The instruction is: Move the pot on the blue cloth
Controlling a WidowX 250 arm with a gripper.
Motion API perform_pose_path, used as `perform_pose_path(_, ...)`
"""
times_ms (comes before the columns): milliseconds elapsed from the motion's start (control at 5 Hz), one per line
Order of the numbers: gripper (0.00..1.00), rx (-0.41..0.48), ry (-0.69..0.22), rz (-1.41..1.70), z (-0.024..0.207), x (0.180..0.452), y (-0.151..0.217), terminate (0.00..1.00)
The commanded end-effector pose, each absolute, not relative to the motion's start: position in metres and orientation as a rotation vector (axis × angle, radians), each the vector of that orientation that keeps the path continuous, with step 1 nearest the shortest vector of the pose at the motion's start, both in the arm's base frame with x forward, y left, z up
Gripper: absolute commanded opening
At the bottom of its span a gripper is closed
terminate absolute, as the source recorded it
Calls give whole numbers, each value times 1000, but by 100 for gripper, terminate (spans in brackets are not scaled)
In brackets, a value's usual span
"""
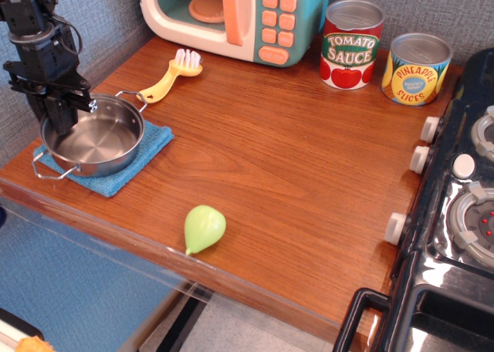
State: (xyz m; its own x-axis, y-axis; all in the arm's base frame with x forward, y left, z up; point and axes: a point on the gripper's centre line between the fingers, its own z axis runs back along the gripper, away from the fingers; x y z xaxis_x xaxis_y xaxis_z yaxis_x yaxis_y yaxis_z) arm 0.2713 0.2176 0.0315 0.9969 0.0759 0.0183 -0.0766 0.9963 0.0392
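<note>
Stainless steel is catching the light on the pot [93, 137], which is sitting on the blue cloth [150, 145] at the front left corner of the wooden surface [293, 159]. The cloth is showing around the pot's right and front sides, so the pot appears to be resting squarely on it, as the task is asking. The black tool [60, 114] is reaching down at the pot's far left rim, apparently because that thin edge is the easiest thing to grip on a shallow pot. Whether its fingers are clamping the rim or parting from it I cannot tell; the dark metal is hiding the gap. The yellow brush [171, 75] is lying just behind the cloth, and the green pear [204, 228] is sitting well apart near the front edge, neither one crowding the placement.
</note>
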Motion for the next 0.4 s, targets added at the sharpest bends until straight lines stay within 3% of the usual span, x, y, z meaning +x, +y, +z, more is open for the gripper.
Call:
perform_pose_path(0,100,77,-78,76,56,279,214,0)
perform_pose_path(200,100,124,-115,31,87,280,196,0)
